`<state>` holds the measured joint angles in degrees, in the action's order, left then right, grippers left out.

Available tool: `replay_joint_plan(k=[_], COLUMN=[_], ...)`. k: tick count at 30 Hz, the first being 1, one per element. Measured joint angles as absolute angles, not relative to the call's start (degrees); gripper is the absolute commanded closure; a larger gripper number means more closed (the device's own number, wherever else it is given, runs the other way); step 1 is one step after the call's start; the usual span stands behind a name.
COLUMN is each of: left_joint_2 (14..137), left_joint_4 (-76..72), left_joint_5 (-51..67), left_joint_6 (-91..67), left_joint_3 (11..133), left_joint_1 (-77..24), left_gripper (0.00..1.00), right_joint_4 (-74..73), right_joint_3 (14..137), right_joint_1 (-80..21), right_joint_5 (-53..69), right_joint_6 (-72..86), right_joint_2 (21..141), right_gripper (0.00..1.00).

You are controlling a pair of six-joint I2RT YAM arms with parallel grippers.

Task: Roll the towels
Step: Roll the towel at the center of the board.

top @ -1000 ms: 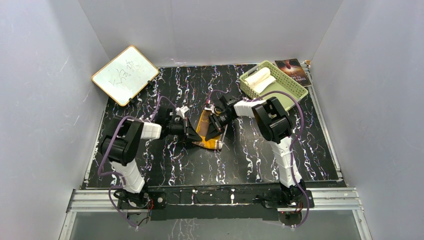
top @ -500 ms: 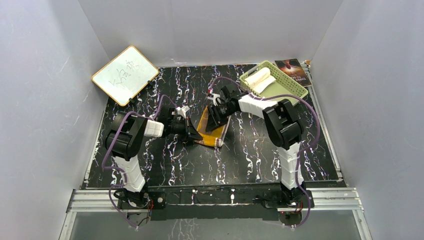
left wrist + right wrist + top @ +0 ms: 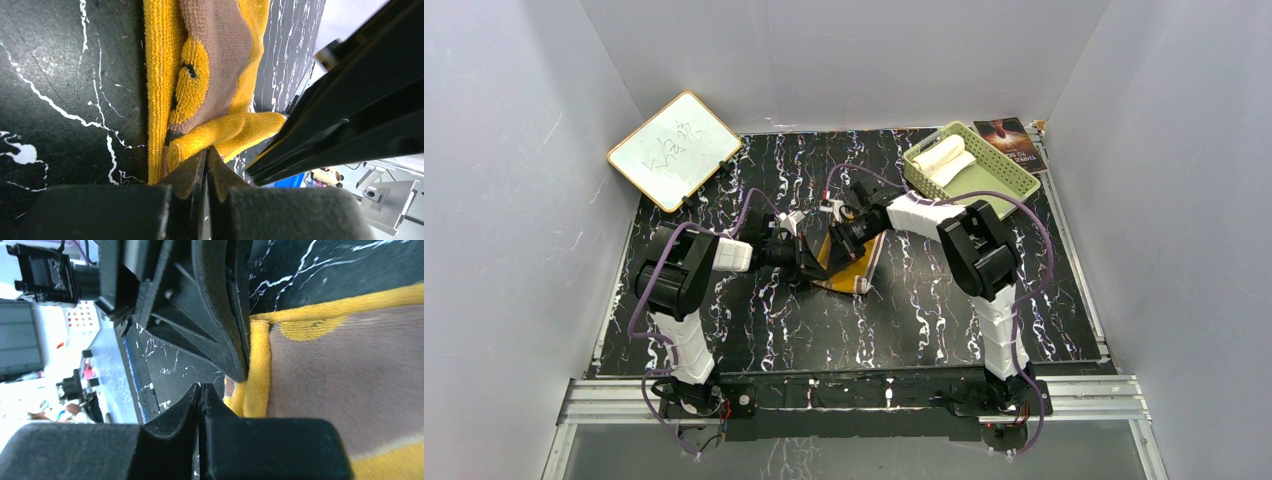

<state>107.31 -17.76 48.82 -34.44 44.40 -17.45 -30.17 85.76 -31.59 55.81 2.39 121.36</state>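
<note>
Left gripper (image 3: 207, 150): you are pressing its jaws together, tips touching a folded-over corner of the mustard-yellow towel (image 3: 220, 60). You cannot tell whether any cloth is nipped between them. Right gripper (image 3: 200, 386): jaws are likewise meeting, tips sitting just beside that same corner, no cloth showing between them. Both grippers are crowding the towel's left edge, mid-table (image 3: 924, 320). The rest of that towel is lying flat. The cream-white towel (image 3: 944, 155) is sitting rolled in the green basket (image 3: 1009, 160), far right corner.
</note>
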Motion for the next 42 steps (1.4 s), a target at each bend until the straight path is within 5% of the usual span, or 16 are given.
replay_joint_plan(k=[20,42], left_joint_2=[107.61,112.20], left_joint_4=[-13.26,-8.51], left_joint_5=[48.71,42.54], left_joint_6=[-31.66,-29.74], left_joint_3=[46.50,64.12], left_joint_1=[-17.65,-16.12], left_gripper=[1.00,1.00], right_joint_4=[-25.43,-22.55], right_joint_3=[71.18,69.36], right_joint_1=[-24.73,-24.73], right_joint_5=[73.71,68.14], right_joint_6=[-1.17,3.86], right_joint_2=[126.39,124.20], right_gripper=[1.00,0.98])
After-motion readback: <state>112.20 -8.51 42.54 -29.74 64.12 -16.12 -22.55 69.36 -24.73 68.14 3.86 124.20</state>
